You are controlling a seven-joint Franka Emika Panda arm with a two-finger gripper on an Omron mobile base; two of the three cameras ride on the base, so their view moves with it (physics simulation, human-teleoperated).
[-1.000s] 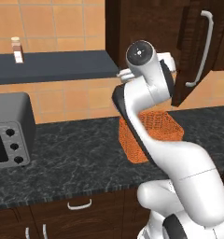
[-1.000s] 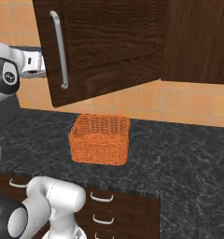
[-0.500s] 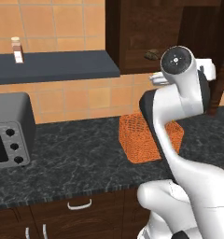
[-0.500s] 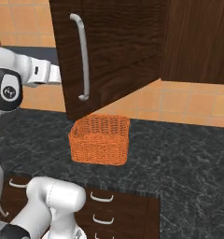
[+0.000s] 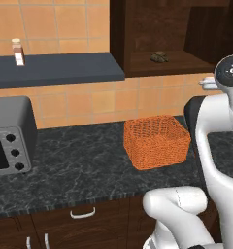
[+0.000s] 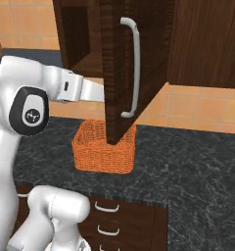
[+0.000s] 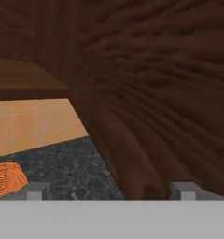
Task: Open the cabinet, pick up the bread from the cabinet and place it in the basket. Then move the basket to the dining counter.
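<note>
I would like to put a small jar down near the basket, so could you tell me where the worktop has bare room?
The black speckled worktop is bare between the toaster oven and the orange basket, and in the strip in front of the basket. In the right base view, the stretch right of the basket is bare too. It is crowded above the basket, where the open cabinet door hangs.

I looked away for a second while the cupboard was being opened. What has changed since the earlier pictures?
The cabinet door has swung much further open, so the bread on the shelf inside now shows. The arm has followed the door round to the right. The gripper stands open against the door's inner face, holding nothing. The basket has stayed put on the dark worktop.
</note>
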